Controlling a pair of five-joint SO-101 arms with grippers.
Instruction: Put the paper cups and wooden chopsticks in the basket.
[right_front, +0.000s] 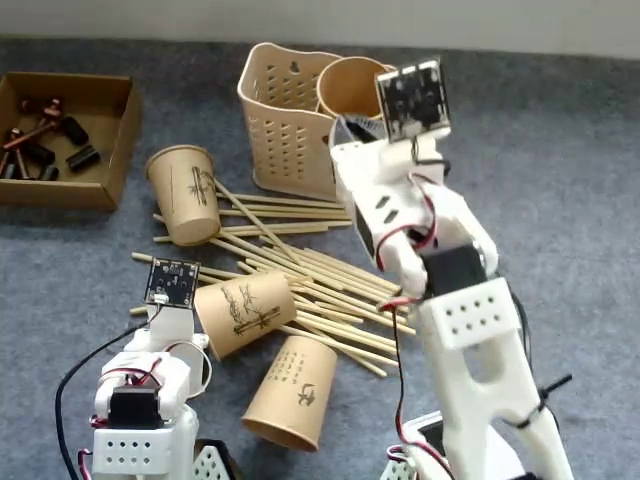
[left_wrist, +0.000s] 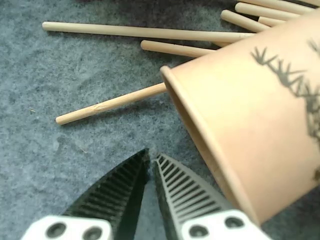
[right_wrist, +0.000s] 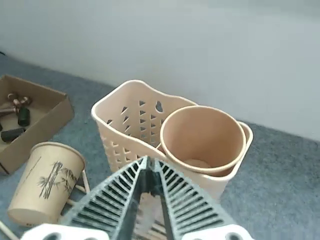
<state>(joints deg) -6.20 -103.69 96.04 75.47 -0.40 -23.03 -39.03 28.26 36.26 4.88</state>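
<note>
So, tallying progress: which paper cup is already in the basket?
The paper cup standing upright inside the basket. The other three cups are outside it on the table, among the wooden chopsticks.

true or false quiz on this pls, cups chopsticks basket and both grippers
1. A paper cup sits in the basket. True.
2. All the chopsticks are in the basket. False: they lie on the table.
3. The left gripper holds a cup. False: its fingers are shut on nothing, beside a lying cup.
4. The right gripper is shut and empty. True.
</note>
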